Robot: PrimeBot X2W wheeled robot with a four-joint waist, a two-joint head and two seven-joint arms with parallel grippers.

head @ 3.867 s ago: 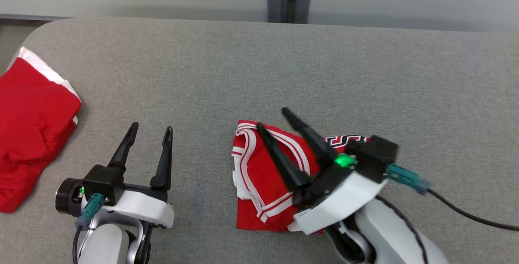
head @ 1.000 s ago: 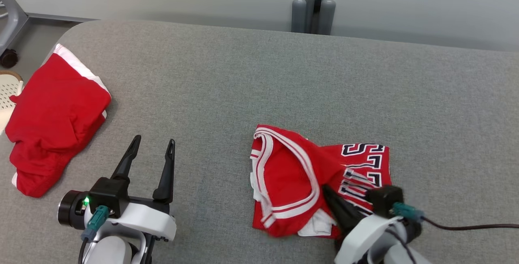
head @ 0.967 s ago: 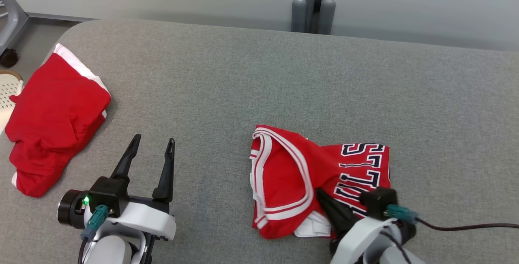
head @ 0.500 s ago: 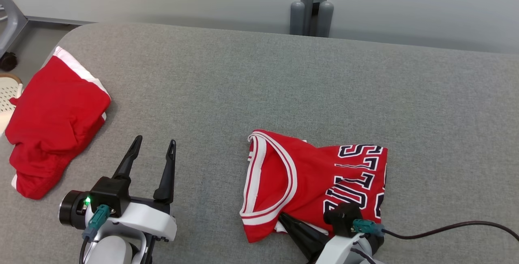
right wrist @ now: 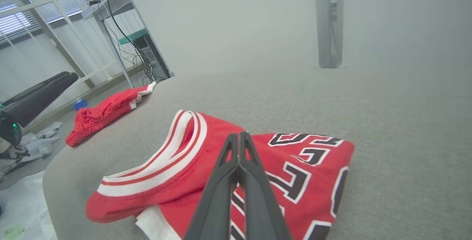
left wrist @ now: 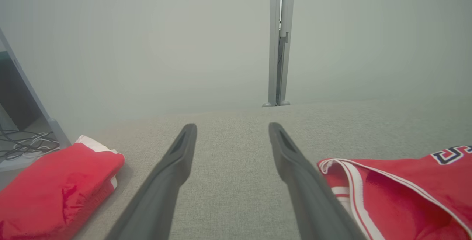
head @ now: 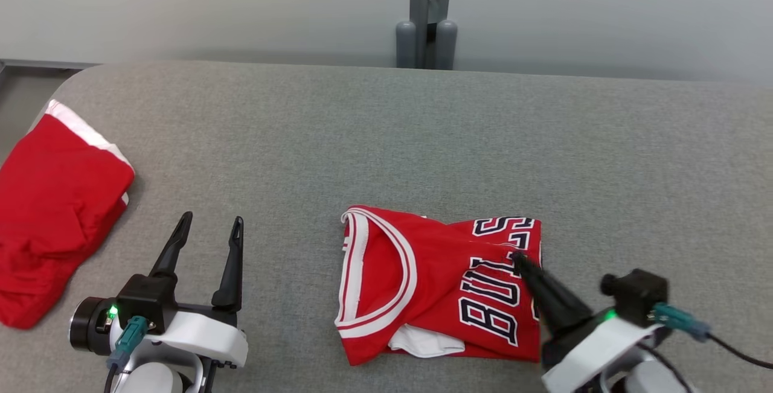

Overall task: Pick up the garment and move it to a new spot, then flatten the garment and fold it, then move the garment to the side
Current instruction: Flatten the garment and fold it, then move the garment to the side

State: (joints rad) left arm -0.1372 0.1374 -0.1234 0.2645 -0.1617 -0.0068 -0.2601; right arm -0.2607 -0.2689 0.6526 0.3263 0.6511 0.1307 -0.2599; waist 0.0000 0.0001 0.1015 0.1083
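The garment [head: 423, 278] is a red jersey with white trim and dark lettering, lying folded on the grey table [head: 386, 133] near its front edge. My right gripper [head: 517, 256] is shut, its fingers slanting over the lettering on the jersey's right part. In the right wrist view the two fingers of the right gripper [right wrist: 239, 135] lie pressed together above the jersey [right wrist: 206, 159], with no cloth visibly between them. My left gripper [head: 210, 219] stands open over bare table, well left of the jersey. In the left wrist view the left gripper [left wrist: 232, 125] has nothing between its fingers, and the jersey [left wrist: 398, 192] lies to its right.
A second red cloth with a white band [head: 54, 212] lies bunched at the table's left edge, also seen as the red cloth [left wrist: 55, 181] and the red cloth [right wrist: 107, 112]. A grey post [head: 426, 19] rises behind the table's far edge. Bare table lies beyond and right of the jersey.
The head camera has shifted. The jersey lies flatter than a second ago, but in the same place. My right gripper has come from the jersey's near edge to lie over its lettering. The left gripper is unchanged.
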